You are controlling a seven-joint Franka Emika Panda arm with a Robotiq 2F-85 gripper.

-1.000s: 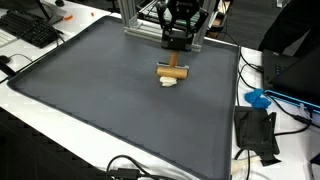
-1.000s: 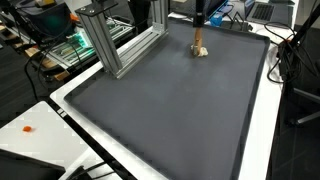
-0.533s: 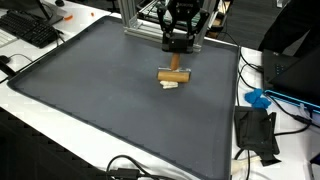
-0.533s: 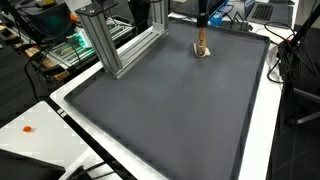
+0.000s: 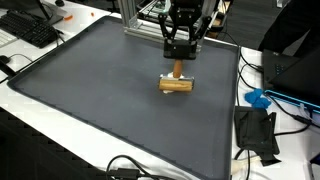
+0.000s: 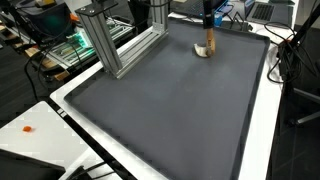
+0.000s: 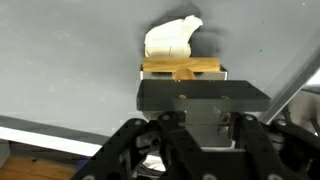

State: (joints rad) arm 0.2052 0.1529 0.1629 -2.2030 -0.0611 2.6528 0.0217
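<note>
A wooden T-shaped tool stands on the dark grey mat (image 5: 90, 90), its cross bar (image 5: 176, 85) down on the mat and its short handle (image 5: 177, 69) pointing up. My gripper (image 5: 178, 55) is shut on that handle from above. In the wrist view the wooden bar (image 7: 182, 67) lies just beyond the gripper (image 7: 190, 100), and a small white lump (image 7: 172, 38) rests against its far side. In an exterior view the gripper (image 6: 208, 24) holds the tool (image 6: 210, 44) with the white lump (image 6: 201, 50) beside it at the mat's far end.
An aluminium frame (image 5: 132, 20) stands behind the mat, also seen as the frame (image 6: 112, 45). A keyboard (image 5: 30, 30) lies at the far left. A blue object (image 5: 258, 98), a black device (image 5: 257, 135) and cables sit off the mat's right edge.
The gripper and wooden tool have slid a little across the mat, toward the right and nearer the camera. The white lump that showed in front of the bar is now mostly hidden there.
</note>
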